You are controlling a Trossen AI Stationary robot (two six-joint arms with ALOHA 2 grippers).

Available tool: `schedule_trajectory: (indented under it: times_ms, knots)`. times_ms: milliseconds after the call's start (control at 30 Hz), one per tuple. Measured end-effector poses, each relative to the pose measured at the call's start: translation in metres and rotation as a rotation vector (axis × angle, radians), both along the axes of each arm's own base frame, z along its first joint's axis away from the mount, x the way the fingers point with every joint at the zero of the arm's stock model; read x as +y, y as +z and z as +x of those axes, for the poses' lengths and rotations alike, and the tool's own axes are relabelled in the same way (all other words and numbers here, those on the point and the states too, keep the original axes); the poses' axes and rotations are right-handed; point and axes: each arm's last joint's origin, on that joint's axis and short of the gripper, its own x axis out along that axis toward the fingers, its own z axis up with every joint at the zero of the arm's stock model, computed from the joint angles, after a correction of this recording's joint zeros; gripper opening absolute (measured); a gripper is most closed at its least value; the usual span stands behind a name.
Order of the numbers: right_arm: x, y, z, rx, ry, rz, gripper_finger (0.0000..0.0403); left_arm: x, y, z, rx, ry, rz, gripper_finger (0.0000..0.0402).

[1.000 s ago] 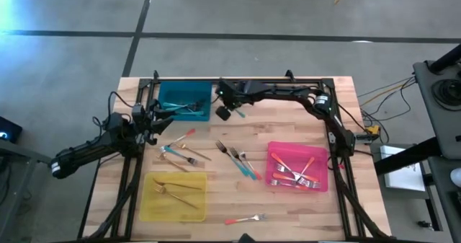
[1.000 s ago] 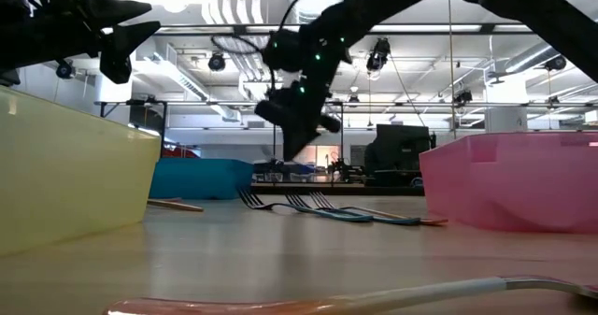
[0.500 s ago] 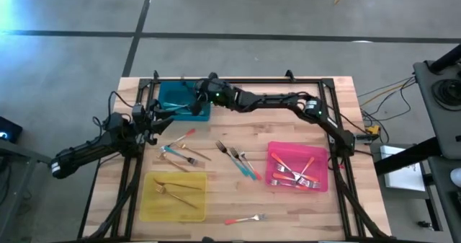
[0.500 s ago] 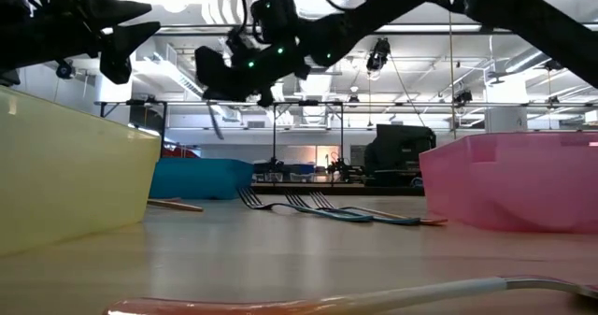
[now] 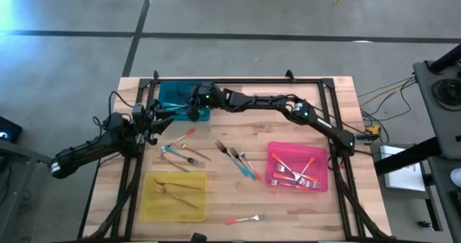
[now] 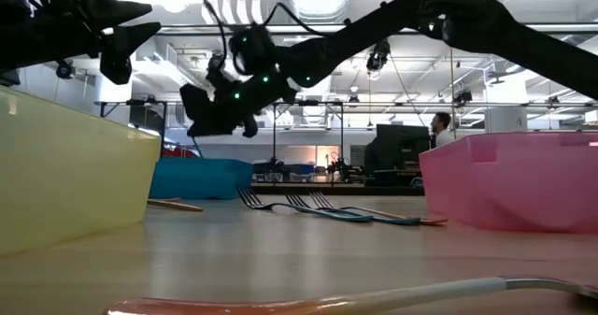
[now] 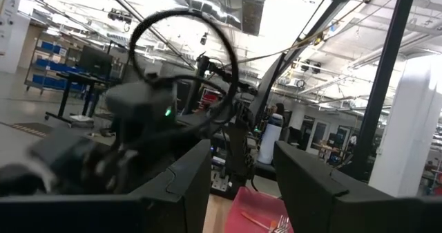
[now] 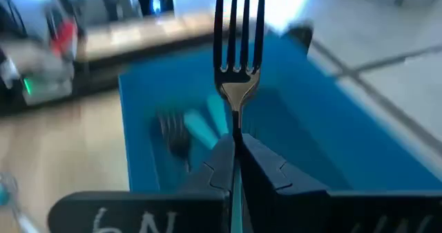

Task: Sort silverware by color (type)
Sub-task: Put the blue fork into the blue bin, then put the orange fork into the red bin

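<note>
My right gripper (image 5: 190, 110) hangs over the teal tray (image 5: 173, 93) at the table's far left. It is shut on a fork (image 8: 238, 46) with dark tines and a gold neck. Teal-handled forks (image 8: 190, 128) lie in that tray. Loose silverware rests on the table: teal forks (image 5: 243, 164), a coral and gold group (image 5: 180, 151), and one coral fork (image 5: 245, 219) near the front edge. My left gripper (image 5: 154, 118) waits open at the left edge, its fingers (image 7: 186, 184) apart with nothing between them. My right gripper pinches the fork just behind its gold neck (image 8: 236, 126) between its two fingers. The fingers lie along the fork, so the tines stick out ahead of the fingertips. The fork is lifted clear above the teal tray. The handle is hidden between the fingers.
A yellow tray (image 5: 148, 207) with gold forks sits at the front left. A pink tray (image 5: 272, 174) with coral forks sits at the right. A black frame (image 5: 238, 81) runs along the table's far edge. Bare wood lies between the trays.
My right gripper has gone toward the table's left edge with the fork, from beside the teal tray to over it. It has tipped up from pointing down to nearly level. It has stayed shut.
</note>
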Motion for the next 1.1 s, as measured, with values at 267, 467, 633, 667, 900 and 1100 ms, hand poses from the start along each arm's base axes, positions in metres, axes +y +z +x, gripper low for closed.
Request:
schedule_trajectory:
  times_ms: [267, 467, 633, 667, 900, 1100]
  knots:
    - [0.001, -0.005, -0.003, 0.176, 0.015, 0.024, 0.0009, 0.0, 0.0, 0.0, 0.001, 0.0, -0.001, 0.0141]
    - [0.001, -0.007, -0.003, 0.185, 0.014, 0.027, 0.0017, 0.0, 0.0, 0.0, 0.001, 0.0, -0.001, 0.0141]
    - [0.001, -0.006, -0.004, 0.195, 0.027, 0.005, 0.0053, 0.0, 0.0, 0.0, 0.001, 0.0, -0.001, 0.0141]
    - [0.001, -0.006, -0.004, 0.196, 0.026, 0.007, 0.0062, 0.0, 0.0, 0.0, 0.001, 0.0, -0.001, 0.0141]
    - [0.004, 0.029, -0.018, 0.342, 0.001, 0.095, 0.0107, 0.0, 0.0, 0.0, 0.001, 0.0, -0.001, 0.0141]
    - [0.021, 0.079, -0.067, 0.584, -0.02, 0.202, 0.0105, 0.0, 0.0, 0.0, 0.001, 0.0, -0.001, 0.0141]
